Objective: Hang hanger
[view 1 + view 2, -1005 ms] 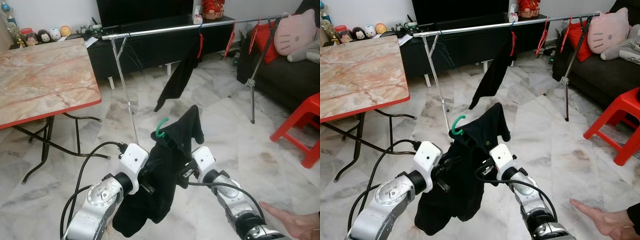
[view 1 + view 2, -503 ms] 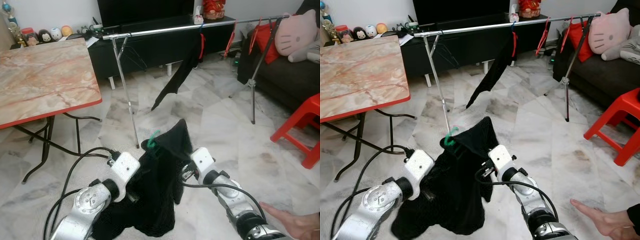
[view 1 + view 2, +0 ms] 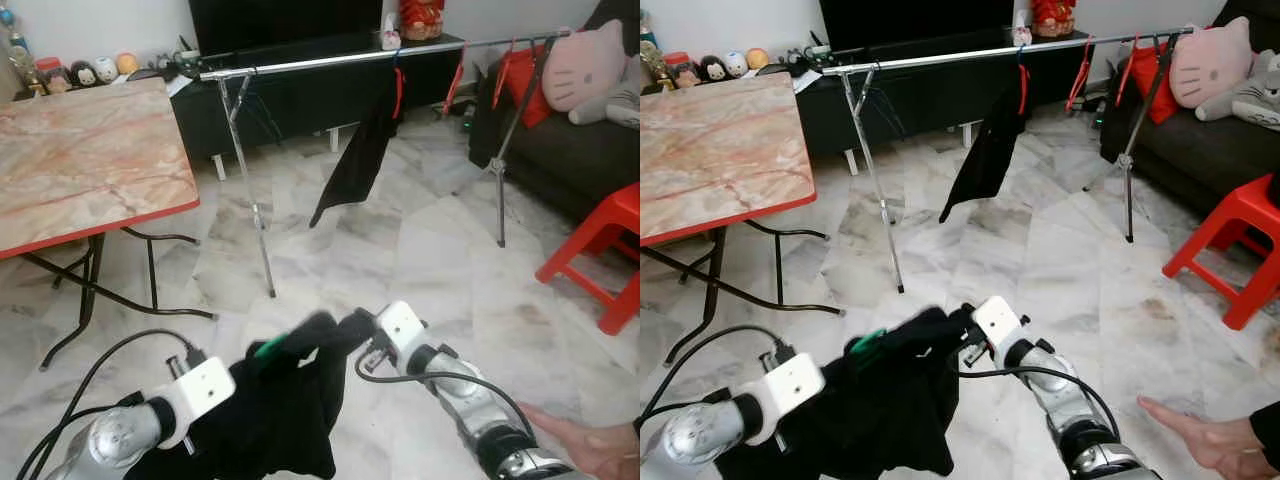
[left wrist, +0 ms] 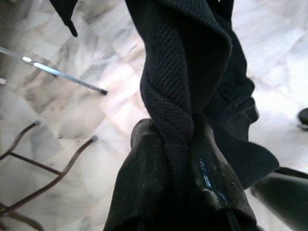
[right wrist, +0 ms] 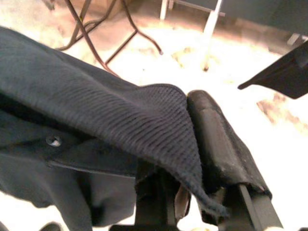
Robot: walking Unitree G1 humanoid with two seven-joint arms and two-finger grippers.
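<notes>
A garment [image 3: 280, 420] hangs between the left tool [image 4: 175, 159] and right tool [image 5: 192, 144], low over the floor [image 3: 420, 250]. Beyond stands a clothes rail [image 3: 300, 63]; the tabletop [image 3: 80, 160] lies left, a stool [image 3: 600, 250] right.

I see open marble floor [image 3: 420, 250] ahead to the clothes rail [image 3: 330, 62]; rail's left stretch free, black garment [image 3: 360, 160] hangs mid-rail, table [image 3: 80, 160] crowds left, red stool [image 3: 600, 250] and a person's bare foot right

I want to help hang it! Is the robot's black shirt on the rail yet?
Not yet. The black shirt on its green hanger is low, held by both grippers, far below the rail.
</notes>
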